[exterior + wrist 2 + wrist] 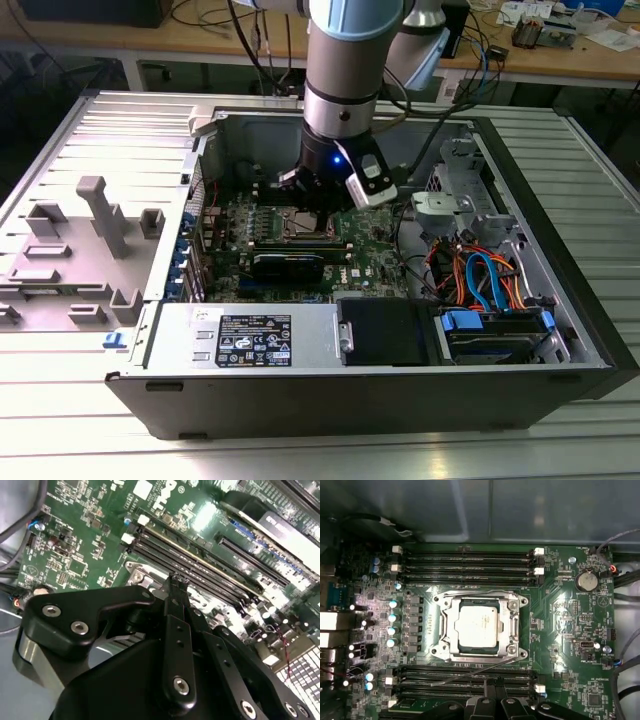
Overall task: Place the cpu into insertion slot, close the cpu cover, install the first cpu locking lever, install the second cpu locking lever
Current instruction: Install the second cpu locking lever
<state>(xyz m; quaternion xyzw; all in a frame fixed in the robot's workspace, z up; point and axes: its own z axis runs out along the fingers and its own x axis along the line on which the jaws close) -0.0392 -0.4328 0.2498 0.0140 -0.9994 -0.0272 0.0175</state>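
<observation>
In the first wrist view the cpu [477, 625], a dull silver square, lies in the insertion slot [438, 651] on the green motherboard. The cpu cover [515, 627] is folded down over it, framing the chip. One thin wire locking lever [490, 591] runs along one side of the socket. A second lever [465, 676] stands out slantwise on the opposite side, over the black memory slots. My gripper [492, 702] hangs over those memory slots beside the socket, close to that slanted lever. In the second wrist view its black fingertips [176, 582] are pressed together, with nothing seen between them.
The motherboard [375, 250] sits deep inside an open computer case [300, 345] on a slatted metal table. Case walls surround it. A drive cage with orange and blue cables [480, 275] fills the exterior view's right. A grey fixture plate [75, 250] lies at the exterior view's left.
</observation>
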